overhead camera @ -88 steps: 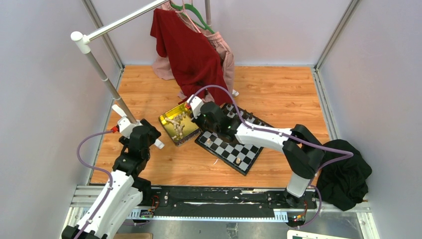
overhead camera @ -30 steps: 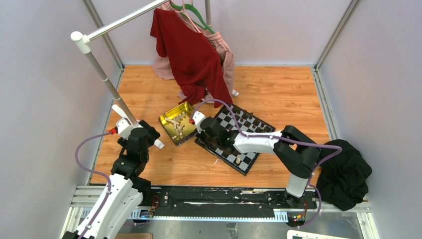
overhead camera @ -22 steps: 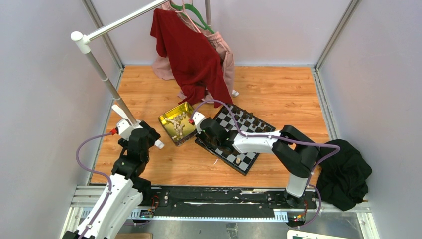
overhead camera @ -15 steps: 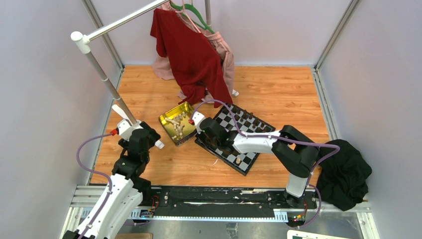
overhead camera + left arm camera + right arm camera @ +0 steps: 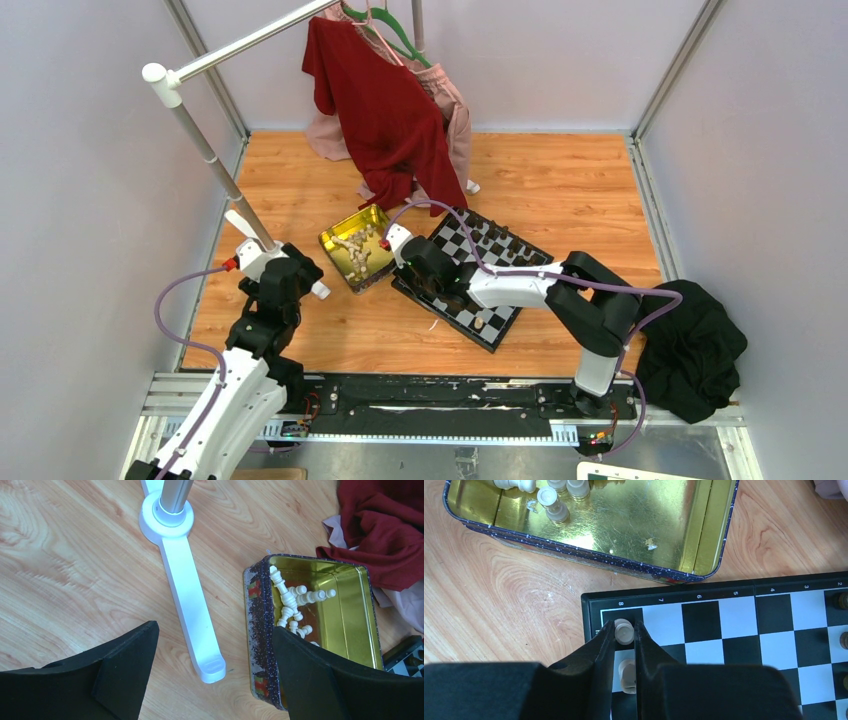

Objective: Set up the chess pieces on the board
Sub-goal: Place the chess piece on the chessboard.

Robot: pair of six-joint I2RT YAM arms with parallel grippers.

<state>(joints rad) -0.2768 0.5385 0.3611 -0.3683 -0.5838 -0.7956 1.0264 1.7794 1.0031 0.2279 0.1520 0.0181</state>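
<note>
Tan piece (image 5: 625,633) stands on the corner square of the board (image 5: 734,625) nearest the tin (image 5: 574,556), pinched by the right gripper (image 5: 623,625). A second piece (image 5: 626,676) sits just in front of it. The left gripper (image 5: 215,630) hangs spread wide over the tabletop (image 5: 75,555), beside the tin.

A high rear camera looks down wide; both wrist cameras peer down close, sharing the shiny gold square tin (image 5: 634,525).

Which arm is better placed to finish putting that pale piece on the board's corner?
Right. The right end effector is closed around the pale piece at the board corner square. The left end effector hangs open and empty beside the tin, off the board.
</note>
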